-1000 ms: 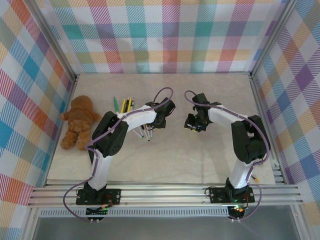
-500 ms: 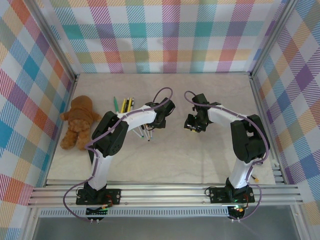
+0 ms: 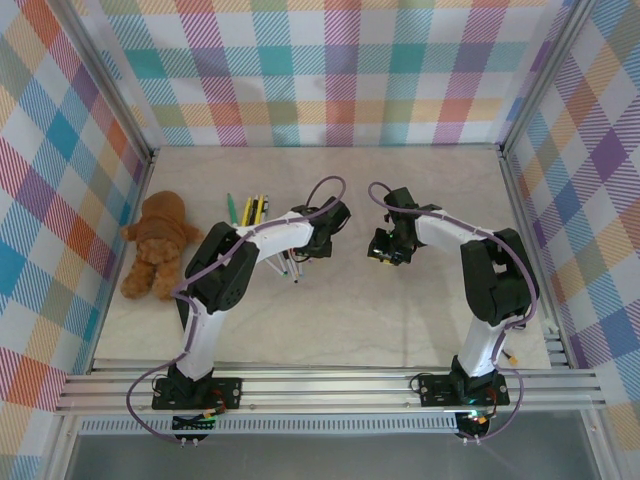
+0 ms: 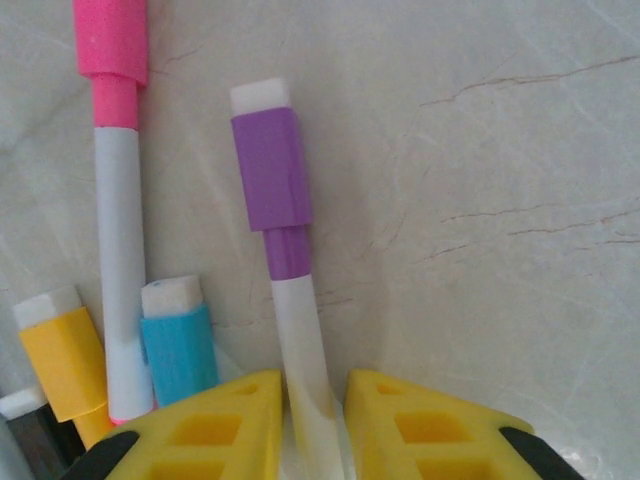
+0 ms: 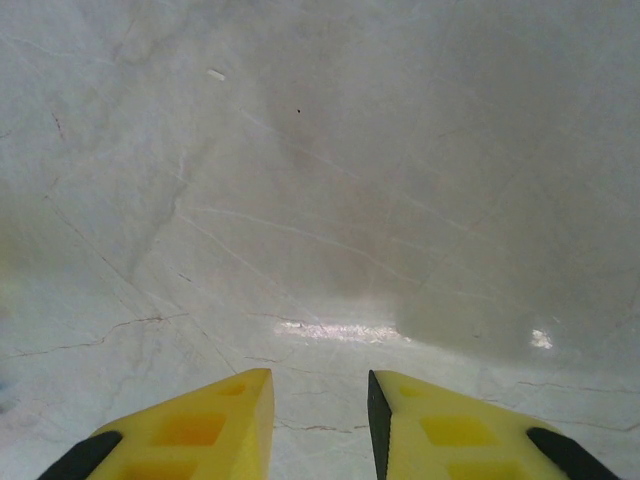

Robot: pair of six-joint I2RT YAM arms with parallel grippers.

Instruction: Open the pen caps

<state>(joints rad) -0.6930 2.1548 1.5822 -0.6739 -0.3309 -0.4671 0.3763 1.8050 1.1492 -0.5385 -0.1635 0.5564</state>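
Note:
My left gripper (image 4: pixel 313 400) is closing on the white barrel of a marker pen with a purple cap (image 4: pixel 272 170) still seated on its far end. The pen lies on the table pointing away from me. Beside it lie a pen with a pink cap (image 4: pixel 110 40), a blue cap (image 4: pixel 178 350) and a yellow cap (image 4: pixel 60 360). From above, the left gripper (image 3: pixel 311 244) is low over loose pens (image 3: pixel 290 264) at table centre-left. My right gripper (image 5: pixel 320 400) hangs open over bare marble with nothing between its fingers, to the right of the left one (image 3: pixel 386 250).
A brown teddy bear (image 3: pixel 158 243) lies at the left wall. More pens (image 3: pixel 250 208) lie in a bunch behind the left arm. Checked walls enclose the marble table (image 3: pixel 350 310) on three sides.

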